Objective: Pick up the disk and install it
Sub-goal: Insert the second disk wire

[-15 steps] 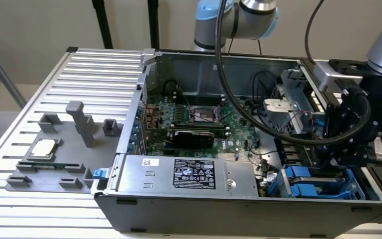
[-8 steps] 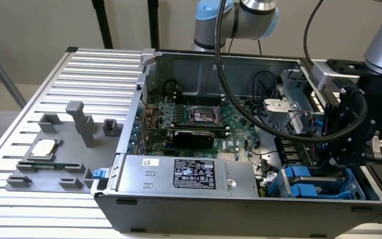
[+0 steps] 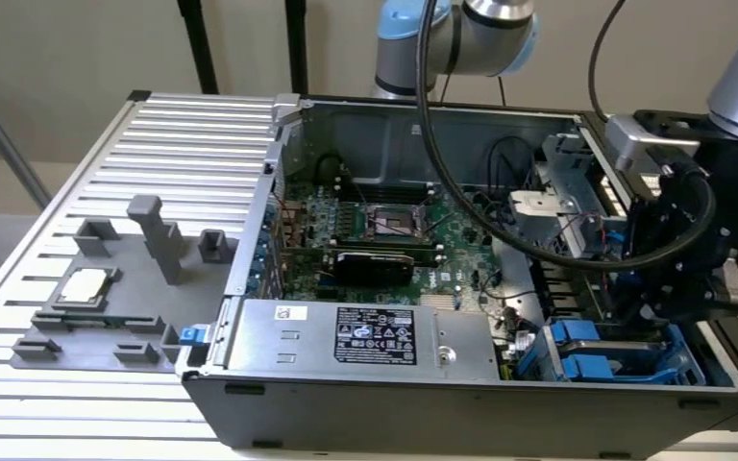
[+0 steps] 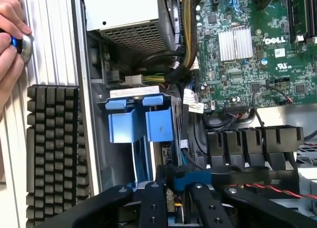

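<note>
**A:** Status on the disk install?

**B:** No disk in the grip right now. The pincer (image 4: 178,189) is about level with the top rim of the computer case (image 3: 472,399), right over the blue drive cage (image 4: 141,120). Its jaws are open. The blue part by the fingertips isn't a held disk.

**A:** Is it in the bay?

**B:** Not by my read. No disk is held beside the cage's blue tabs. The cage slot looks empty.

**A:** Anything in the way?

**B:** It's tight. A thick cable bundle (image 4: 185,35) runs down past the cage on the motherboard (image 4: 252,65) side, and loose connectors hang just beside the cage. The power supply (image 3: 343,331) butts against the cage on the exterior view's left. The arm's own black hose (image 3: 472,192) loops over the board, well away from the cage.

**A:** Outside the case?

**B:** Across the case wall from the cage there's a keyboard (image 4: 52,149) on the desk (image 3: 189,125). A person's hand (image 4: 10,35) is beyond it, on something blue and silver. A grey fixture (image 3: 100,307) holding a processor chip (image 3: 84,285) is far from the cage, on the exterior view's left.
</note>
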`<state>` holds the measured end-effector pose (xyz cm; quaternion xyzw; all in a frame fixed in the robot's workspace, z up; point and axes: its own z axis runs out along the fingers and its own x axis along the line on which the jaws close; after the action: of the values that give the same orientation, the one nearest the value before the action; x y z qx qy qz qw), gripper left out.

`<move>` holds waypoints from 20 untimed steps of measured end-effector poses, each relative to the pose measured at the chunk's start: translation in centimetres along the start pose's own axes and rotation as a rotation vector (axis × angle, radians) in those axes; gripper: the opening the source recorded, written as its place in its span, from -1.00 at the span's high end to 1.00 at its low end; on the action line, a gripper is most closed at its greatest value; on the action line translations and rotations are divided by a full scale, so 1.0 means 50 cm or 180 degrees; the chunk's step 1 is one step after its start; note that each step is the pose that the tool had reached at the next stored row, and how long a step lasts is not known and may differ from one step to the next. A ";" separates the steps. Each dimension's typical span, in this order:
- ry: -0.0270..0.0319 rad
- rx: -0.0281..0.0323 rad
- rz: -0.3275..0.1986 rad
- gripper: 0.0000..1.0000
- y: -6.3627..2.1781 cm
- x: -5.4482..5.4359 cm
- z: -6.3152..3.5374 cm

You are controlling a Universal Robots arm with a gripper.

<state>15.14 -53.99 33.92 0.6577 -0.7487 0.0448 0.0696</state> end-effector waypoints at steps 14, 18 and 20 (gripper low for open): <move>0.0000 -0.0001 0.0000 -1.00 0.003 0.016 -0.095; 0.0006 0.0001 0.0000 -1.00 0.009 0.015 -0.090; 0.0010 0.0003 0.0001 -1.00 0.013 0.014 -0.086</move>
<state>14.58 -53.93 38.29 0.6576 -0.7487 0.0463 0.0705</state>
